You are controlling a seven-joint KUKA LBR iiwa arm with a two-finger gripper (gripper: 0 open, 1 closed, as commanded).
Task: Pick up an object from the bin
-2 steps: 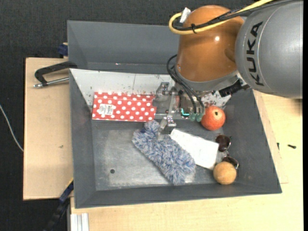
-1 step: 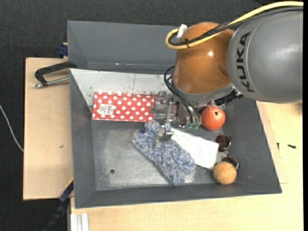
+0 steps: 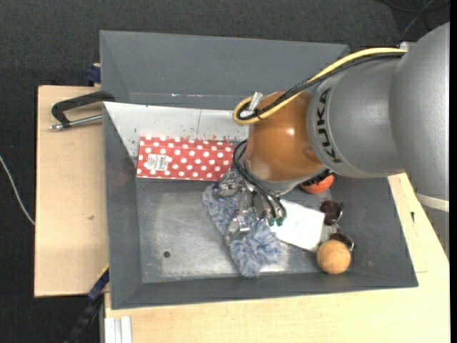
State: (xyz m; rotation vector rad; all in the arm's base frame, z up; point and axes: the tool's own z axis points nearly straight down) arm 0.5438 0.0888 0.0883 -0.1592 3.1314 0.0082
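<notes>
Blue-grey fuzzy cloth (image 3: pixel 257 252) mid-bin: likely soft, light, floppy; pinch a bunched fold. Claw (image 3: pixel 246 213) over it, spread can't tell.

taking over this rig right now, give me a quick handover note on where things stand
Tool: low in the middle of the bin, on the blue-grey fuzzy cloth; a grip on it cannot be confirmed.
Things: red box with white dots along the back wall; white flat packet right of the cloth; tan ball front right; an orange thing partly under the arm.
Done: tool is at the cloth.
Left: grasp and lift; nothing is out of the bin yet.
</notes>
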